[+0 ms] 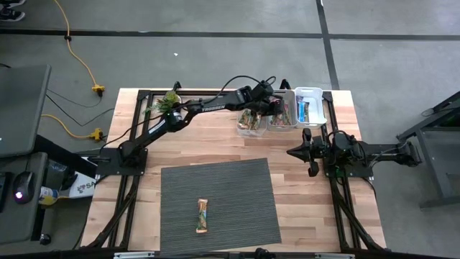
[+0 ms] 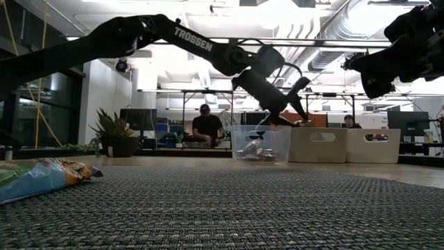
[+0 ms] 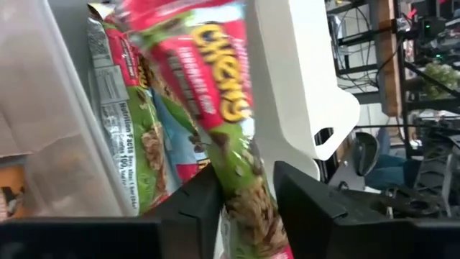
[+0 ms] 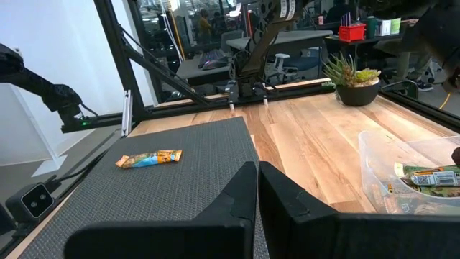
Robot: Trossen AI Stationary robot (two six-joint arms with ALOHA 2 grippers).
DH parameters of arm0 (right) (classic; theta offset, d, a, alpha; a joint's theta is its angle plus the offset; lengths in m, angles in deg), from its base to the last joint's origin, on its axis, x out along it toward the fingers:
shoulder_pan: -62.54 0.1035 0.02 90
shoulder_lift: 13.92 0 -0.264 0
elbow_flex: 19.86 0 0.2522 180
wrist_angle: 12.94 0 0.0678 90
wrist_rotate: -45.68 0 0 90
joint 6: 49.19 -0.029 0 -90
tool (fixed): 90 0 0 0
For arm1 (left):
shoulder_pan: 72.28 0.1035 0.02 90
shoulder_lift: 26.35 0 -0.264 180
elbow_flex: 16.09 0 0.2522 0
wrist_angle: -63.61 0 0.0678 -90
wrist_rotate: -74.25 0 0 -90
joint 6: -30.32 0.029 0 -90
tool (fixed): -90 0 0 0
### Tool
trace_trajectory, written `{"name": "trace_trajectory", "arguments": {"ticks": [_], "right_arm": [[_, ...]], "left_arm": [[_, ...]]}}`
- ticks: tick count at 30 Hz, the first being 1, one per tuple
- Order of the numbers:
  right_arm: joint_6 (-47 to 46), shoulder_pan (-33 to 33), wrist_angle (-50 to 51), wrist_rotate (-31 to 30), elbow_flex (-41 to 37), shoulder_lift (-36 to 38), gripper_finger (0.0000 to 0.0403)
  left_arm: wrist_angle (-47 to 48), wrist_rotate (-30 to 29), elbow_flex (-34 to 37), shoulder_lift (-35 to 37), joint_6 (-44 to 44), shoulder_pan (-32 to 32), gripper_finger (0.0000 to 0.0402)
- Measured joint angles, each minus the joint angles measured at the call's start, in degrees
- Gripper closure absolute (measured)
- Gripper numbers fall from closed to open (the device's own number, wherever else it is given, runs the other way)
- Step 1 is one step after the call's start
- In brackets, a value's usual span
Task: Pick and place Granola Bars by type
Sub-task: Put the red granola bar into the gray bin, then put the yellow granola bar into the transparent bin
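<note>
Wooden table (image 1: 215, 147): I see left gripper (image 3: 244, 208) over middle bin (image 1: 282, 122), pinching a granola bar (image 3: 230, 122); right gripper (image 4: 256, 188) closed, empty

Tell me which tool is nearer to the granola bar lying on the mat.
Right. The right tool hovers over bare table beyond the mat's right far corner. The left tool is farther off, over the bins at the far edge. The granola bar lies untouched.
</note>
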Motion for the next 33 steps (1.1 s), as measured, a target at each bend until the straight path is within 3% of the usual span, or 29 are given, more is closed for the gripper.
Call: {"name": "trace_trajectory", "arguments": {"ticks": [12, 27, 33], "right_arm": [[0.02, 0.00, 0.00, 0.00, 0.00, 0.00, 0.0402], [0.00, -0.02, -0.02, 0.00, 0.00, 0.00, 0.0402], [0.00, -0.02, -0.02, 0.00, 0.00, 0.00, 0.0402]], "left_arm": [[-0.11, 0.59, -0.04, 0.00, 1.76, 0.00, 0.0178], [-0.67, 1.61, -0.15, 0.43, 3.34, 0.07, 0.0171], [-1.77, 2.97, -0.13, 4.67, 4.60, 1.66, 0.0172]]}}
